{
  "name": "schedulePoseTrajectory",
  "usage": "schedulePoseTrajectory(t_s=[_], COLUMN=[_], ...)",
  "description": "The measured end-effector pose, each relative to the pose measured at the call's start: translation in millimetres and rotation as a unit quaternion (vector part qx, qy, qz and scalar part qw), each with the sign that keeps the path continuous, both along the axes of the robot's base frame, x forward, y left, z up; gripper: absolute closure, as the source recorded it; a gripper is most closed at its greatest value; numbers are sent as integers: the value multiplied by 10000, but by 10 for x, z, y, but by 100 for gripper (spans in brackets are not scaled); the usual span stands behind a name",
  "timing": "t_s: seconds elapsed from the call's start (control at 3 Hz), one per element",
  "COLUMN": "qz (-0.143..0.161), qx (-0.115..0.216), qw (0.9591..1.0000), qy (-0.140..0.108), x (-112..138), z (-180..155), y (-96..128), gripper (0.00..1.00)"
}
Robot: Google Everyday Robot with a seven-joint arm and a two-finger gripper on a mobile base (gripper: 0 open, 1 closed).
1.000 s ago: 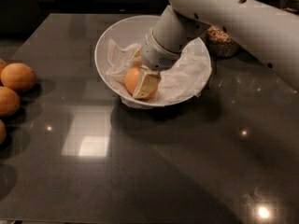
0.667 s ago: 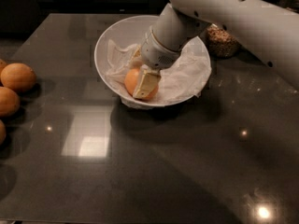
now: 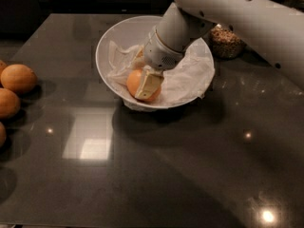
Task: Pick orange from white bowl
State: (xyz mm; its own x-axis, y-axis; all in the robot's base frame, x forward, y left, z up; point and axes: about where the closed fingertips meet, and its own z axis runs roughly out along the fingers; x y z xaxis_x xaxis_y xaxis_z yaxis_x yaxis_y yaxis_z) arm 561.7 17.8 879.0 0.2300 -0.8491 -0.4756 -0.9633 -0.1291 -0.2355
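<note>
One orange (image 3: 132,82) lay in the white bowl (image 3: 101,42), at 7 o'clock within it, on crumpled white paper (image 3: 190,80). We observed the gripper (image 3: 141,80) inside the bowl, with the arm (image 3: 228,13) entering from 1 o'clock. Its fingers (image 3: 148,84) were closed on the orange: one pad lay flat across the near face of the fruit and the other showed behind it. The bowl stood at 12 o'clock on the dark surface (image 3: 166,175). Several tan fruits (image 3: 18,78) sat at 9 o'clock, well apart from the bowl. A jar of grains (image 3: 227,42) stood just beside the bowl at 2 o'clock.
</note>
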Motion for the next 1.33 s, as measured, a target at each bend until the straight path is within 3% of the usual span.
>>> schedulePoseTrajectory(t_s=[0.67, 1.0, 1.33], qz=[-223, -221, -220], qx=[395, 394, 394], qw=[9979, 9979, 9979], qy=[-462, -462, -462], x=[37, 36, 36], z=[425, 425, 425], y=[-202, -200, -200], gripper=[100, 97, 74])
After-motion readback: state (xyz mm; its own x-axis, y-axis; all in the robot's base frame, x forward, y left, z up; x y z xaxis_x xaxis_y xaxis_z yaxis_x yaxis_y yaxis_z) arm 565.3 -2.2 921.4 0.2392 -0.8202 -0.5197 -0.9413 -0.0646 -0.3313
